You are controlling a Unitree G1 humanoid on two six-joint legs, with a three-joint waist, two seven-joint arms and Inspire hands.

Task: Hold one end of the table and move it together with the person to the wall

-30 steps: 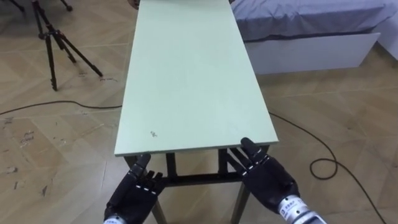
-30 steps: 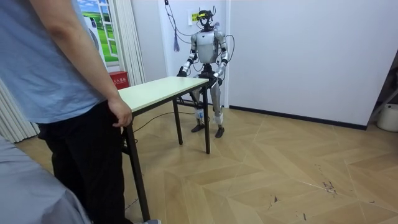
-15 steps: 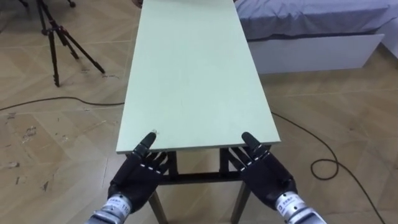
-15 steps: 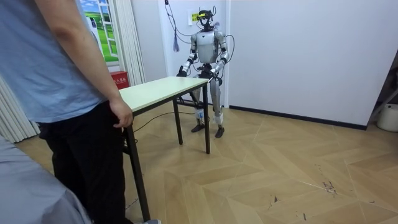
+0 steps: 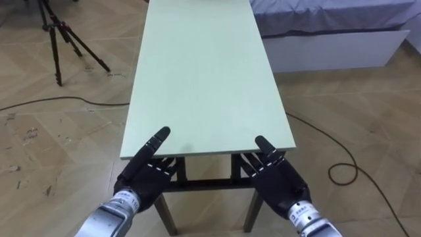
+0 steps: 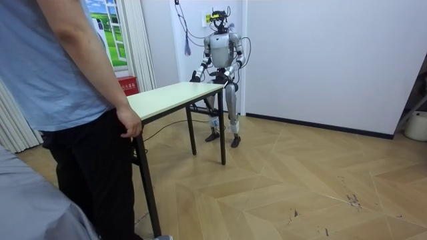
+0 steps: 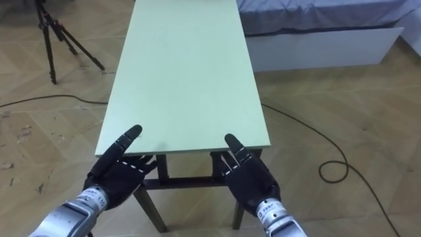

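counter (image 5: 200, 72): long narrow rectangle, flat pale green top, thin edge, black legs and crossbars underneath. in the eye views it runs from 6 to 12 o'clock, near short end right in front of the robot. left hand (image 5: 146, 176) at the 7 o'clock corner, right hand (image 5: 281, 184) at the 5 o'clock corner. both spread flat, fingers straight and reaching under the near edge, thumbs up over the top. room view: robot stands at one short end by the white wall, person (image 6: 73, 80) at the other, person's hand (image 6: 130, 124) at that end's edge. counter legs stand on the wood floor (image 6: 300, 193). tripod (image 5: 58, 36) at 10 o'clock, bed (image 5: 329, 39) at 2 o'clock, cable (image 5: 342, 168) looped on the floor at 4 o'clock.
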